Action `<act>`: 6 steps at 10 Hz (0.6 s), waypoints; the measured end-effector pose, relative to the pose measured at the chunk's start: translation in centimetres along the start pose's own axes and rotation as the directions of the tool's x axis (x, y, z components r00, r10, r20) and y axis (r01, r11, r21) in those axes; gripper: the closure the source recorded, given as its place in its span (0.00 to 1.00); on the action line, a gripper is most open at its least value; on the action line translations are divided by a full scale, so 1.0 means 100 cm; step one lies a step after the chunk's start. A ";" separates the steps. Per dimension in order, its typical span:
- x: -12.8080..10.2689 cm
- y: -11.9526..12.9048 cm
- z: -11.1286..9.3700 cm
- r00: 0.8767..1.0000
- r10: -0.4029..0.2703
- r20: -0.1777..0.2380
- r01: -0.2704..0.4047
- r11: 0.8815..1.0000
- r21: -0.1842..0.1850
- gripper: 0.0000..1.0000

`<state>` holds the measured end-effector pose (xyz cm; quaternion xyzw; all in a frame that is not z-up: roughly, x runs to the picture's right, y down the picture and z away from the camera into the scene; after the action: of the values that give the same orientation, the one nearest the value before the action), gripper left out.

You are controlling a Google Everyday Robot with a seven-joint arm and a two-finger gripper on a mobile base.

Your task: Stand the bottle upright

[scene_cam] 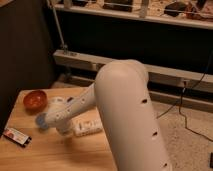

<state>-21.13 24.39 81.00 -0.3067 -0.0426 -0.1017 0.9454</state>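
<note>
**Bottle, small white plastic with printed label [89, 127], lying flat mid-desk**

Near edge of wooden desk [30, 156]: flat black-and-white box [16, 135], well apart.
Hand [67, 131] closed at the bottle's left end; actual grip hidden behind the arm.
Judgement: pivot slowly about the base and release only once it is vertical.
Round orange-red bowl [35, 99] sits behind, so keep the swing off it.

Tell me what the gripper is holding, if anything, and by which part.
It cannot be told. The gripper is shut, down at one end of the white bottle lying on its side, but the arm hides any contact.
</note>
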 end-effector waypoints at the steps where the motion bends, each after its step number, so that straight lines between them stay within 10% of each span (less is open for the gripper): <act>1: -0.001 -0.001 -0.002 1.000 0.001 0.004 -0.001 1.000 0.004 0.82; 6: -0.008 -0.006 -0.020 0.999 -0.004 0.033 0.003 1.000 0.031 0.82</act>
<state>-21.97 22.85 79.58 -0.2935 -0.0605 -0.0977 0.9490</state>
